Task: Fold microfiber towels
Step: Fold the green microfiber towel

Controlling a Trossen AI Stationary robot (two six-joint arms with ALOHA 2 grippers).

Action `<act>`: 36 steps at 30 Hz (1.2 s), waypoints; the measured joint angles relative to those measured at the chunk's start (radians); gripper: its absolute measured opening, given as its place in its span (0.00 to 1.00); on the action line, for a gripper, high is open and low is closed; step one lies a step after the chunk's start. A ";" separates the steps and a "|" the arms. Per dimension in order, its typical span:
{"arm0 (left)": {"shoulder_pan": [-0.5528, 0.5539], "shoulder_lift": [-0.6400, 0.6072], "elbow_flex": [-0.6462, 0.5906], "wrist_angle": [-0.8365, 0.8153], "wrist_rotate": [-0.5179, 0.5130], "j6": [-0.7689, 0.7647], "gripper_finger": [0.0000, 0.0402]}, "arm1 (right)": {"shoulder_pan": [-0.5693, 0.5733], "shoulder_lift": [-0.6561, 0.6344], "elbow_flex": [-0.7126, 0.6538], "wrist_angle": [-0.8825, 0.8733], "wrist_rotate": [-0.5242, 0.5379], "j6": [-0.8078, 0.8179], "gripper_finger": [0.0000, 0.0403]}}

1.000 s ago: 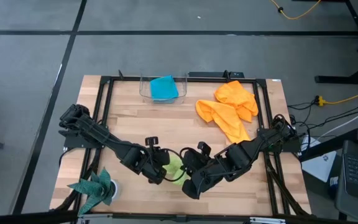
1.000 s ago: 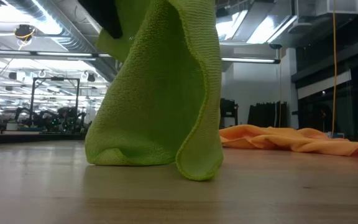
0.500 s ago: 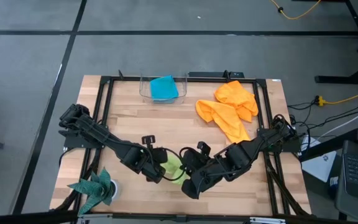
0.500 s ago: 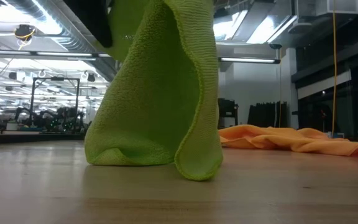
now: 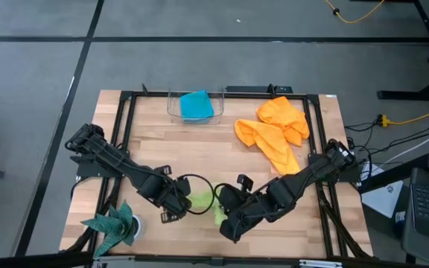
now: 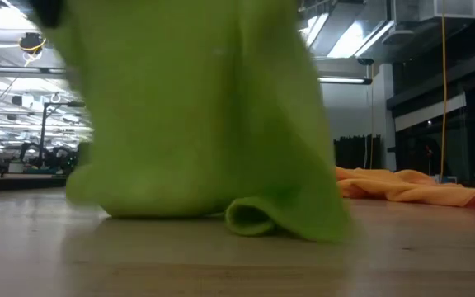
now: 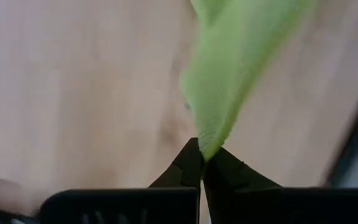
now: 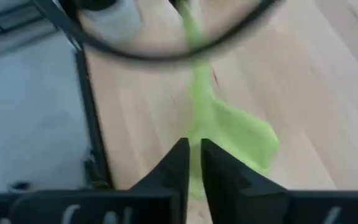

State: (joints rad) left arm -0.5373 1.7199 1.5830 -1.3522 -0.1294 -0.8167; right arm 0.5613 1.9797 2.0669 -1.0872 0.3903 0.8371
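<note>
Towel, lime-green [image 5: 199, 201], stretches between left hand [image 7: 202, 163] and right hand [image 8: 193, 151], only the left clamped on it.

High: I look down on the table [image 5: 274, 160].
Low: level, near.
Wrists: past each pincer.
Shared: green towel [image 6: 196, 124].

Lime-green towel [image 5: 199, 201] bunched at the near edge; turquoise towel [image 5: 196, 105] far; two orange towels [image 5: 274, 128] crumpled far right

1. We saw a wooden table [image 5: 199, 149] standing on a grey floor [image 5: 199, 59] marked with dark lines.
2. Beyond it we saw a dim hall with bright ceiling lights [image 6: 336, 37] and exposed ducts [image 6: 23, 37].
</note>
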 joint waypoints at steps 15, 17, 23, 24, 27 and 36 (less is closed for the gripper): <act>0.007 0.001 -0.099 0.009 0.173 -0.169 0.00 | 0.000 0.001 -0.477 0.660 -0.175 -0.110 0.37; 0.016 0.001 -0.099 0.011 0.140 -0.169 0.00 | 0.000 0.001 -0.527 0.802 -0.214 -0.151 0.37; 0.060 0.001 -0.100 0.031 0.051 -0.160 0.00 | 0.000 0.049 -0.567 0.919 -0.227 -0.233 0.35; 0.072 0.001 -0.100 0.041 0.037 -0.148 0.00 | 0.001 0.065 -0.567 0.929 -0.227 -0.241 0.35; 0.112 0.001 -0.100 0.049 -0.007 -0.110 0.00 | 0.006 0.118 -0.567 0.999 -0.203 -0.270 0.34; 0.230 0.001 -0.100 0.048 -0.036 -0.001 0.00 | 0.009 0.268 -0.557 1.235 -0.154 -0.392 0.34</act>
State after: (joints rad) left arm -0.3074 1.7206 1.4834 -1.3046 -0.1652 -0.8175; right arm 0.5701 2.2477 1.5095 0.1477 0.2364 0.4448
